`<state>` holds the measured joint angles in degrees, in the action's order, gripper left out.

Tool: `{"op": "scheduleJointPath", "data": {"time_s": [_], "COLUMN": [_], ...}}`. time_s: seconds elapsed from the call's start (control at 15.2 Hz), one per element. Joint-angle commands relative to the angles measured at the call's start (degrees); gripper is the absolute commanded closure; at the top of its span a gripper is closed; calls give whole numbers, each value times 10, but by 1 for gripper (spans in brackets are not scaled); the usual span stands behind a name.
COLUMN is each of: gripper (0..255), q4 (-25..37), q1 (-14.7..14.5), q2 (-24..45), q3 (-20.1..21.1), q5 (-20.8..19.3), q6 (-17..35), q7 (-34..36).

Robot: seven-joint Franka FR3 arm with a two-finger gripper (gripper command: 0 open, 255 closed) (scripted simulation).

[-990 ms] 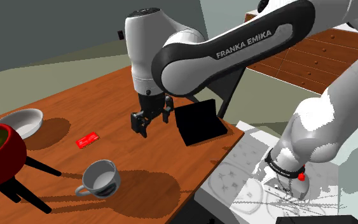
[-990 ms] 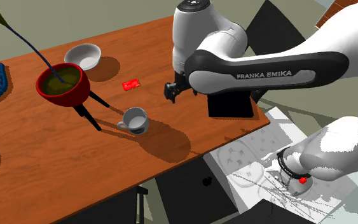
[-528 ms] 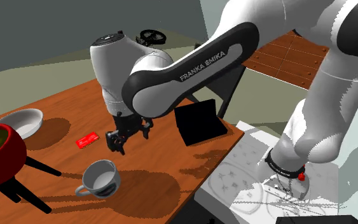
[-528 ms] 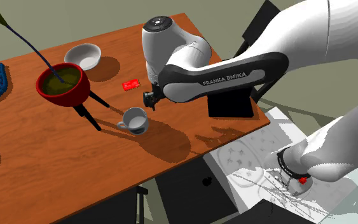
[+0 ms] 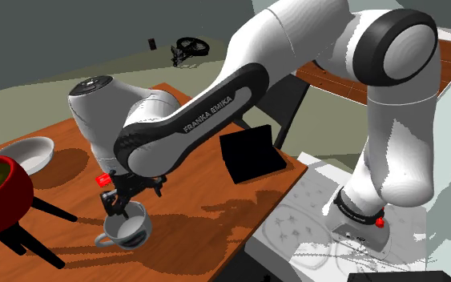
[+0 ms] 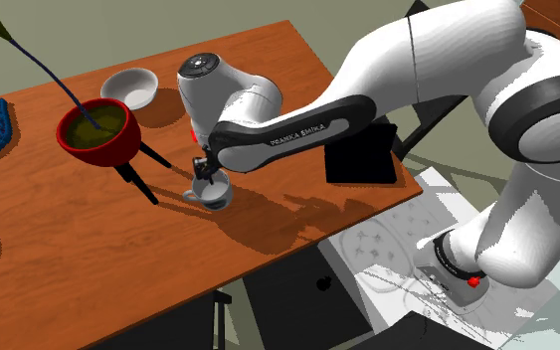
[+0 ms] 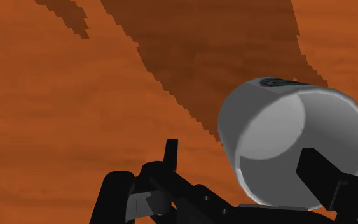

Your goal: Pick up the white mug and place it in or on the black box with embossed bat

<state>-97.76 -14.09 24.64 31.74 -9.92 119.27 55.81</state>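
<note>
Smooth wooden table point(image 6: 59, 229) bears rounded white mug point(image 7: 292, 137); pincer point(image 7: 215, 168) spread wide.

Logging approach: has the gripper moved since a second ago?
Yes. The gripper went from beside the black box leftward in the shoulder view, down to the white mug.

Light was bright and even, falling from above. The white Franka arm point(image 5: 215, 104) cast a broad dark shadow point(image 5: 191, 228) on the reddish-brown wooden table point(image 5: 199, 176), spreading from the all-black two-finger gripper point(image 5: 119, 210) toward the stand. In the wrist view its edges were jagged and stair-stepped. The rounded white mug point(image 7: 266, 127) at the gripper was shaded grey inside, paler on one wall. Outlines were crisp.
</note>
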Motion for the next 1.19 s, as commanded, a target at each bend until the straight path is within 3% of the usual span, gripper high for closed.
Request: {"op": "scheduleJointPath", "data": {"time_s": [0.0,0.33,0.86,0.92,1.12], "gripper": [0,0,0,255,255], "q4": [1,-12,-12,-12,-12], "q1": [-5,-10,-10,-10,-10], "q2": [12,28,28,28,28], "q3": [-3,-9,-9,-9,-9], "q5": [-6,-16,-16,-16,-16], "q6": [10,38,38,38,38], "q7": [5,11,11,11,11]}}
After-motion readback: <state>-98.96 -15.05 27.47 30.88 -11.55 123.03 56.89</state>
